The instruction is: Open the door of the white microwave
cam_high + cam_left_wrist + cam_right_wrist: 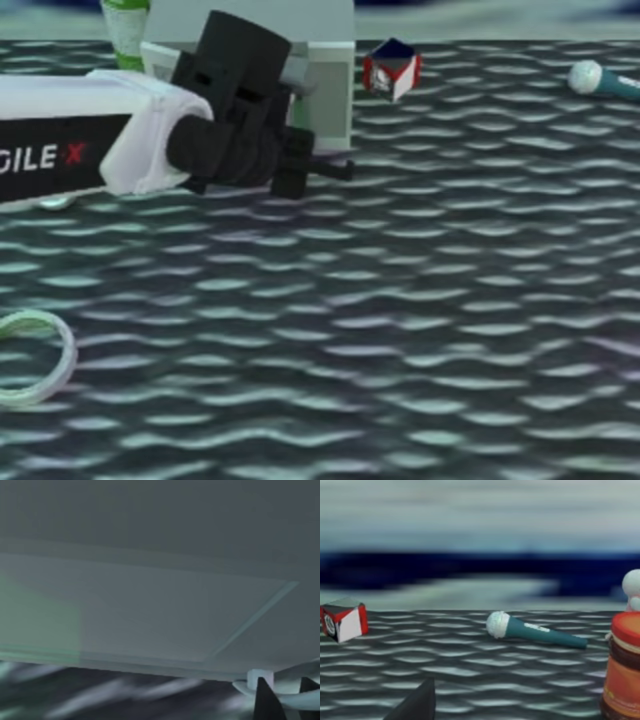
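Note:
The white microwave (250, 15) stands at the table's back, left of centre. My left arm reaches in from the left, and its black gripper (335, 170) sits at the microwave's front right corner. In the left wrist view the door (150, 615) fills the frame, its grey window showing a greenish tint inside. The left gripper (285, 700) is shut on the pale curved door handle (287, 689), one dark fingertip (262, 702) on each side. The arm hides most of the door from above. My right gripper (462, 715) is parked and open, away from the microwave.
A red, white and blue cube (392, 68) lies right of the microwave, and a teal microphone (603, 80) at the back right. A green-and-white bottle (125, 30) stands back left. A pale ring (35, 355) lies front left. An orange jar (622, 670) stands near the right gripper.

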Motion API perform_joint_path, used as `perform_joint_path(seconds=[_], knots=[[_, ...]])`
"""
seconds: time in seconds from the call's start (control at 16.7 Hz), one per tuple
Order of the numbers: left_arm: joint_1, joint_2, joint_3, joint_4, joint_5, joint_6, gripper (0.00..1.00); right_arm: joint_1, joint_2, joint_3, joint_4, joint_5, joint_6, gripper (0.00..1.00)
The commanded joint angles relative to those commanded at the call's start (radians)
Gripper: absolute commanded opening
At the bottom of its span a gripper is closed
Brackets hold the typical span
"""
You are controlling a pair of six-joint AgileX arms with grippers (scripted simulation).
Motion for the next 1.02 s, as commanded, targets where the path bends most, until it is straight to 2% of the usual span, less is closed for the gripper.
perform_joint_path(seconds=[0.6, 1.02], knots=[[0.0, 0.0, 0.0, 0.0, 0.0, 0.0, 0.0, 0.0, 0.0, 0.0, 0.0, 0.0, 0.0, 1.0], [0.015, -0.027, -0.035, 0.013, 0.04, 0.045, 0.0, 0.0, 0.0, 0.0, 0.0, 0.0, 0.0, 1.0]])
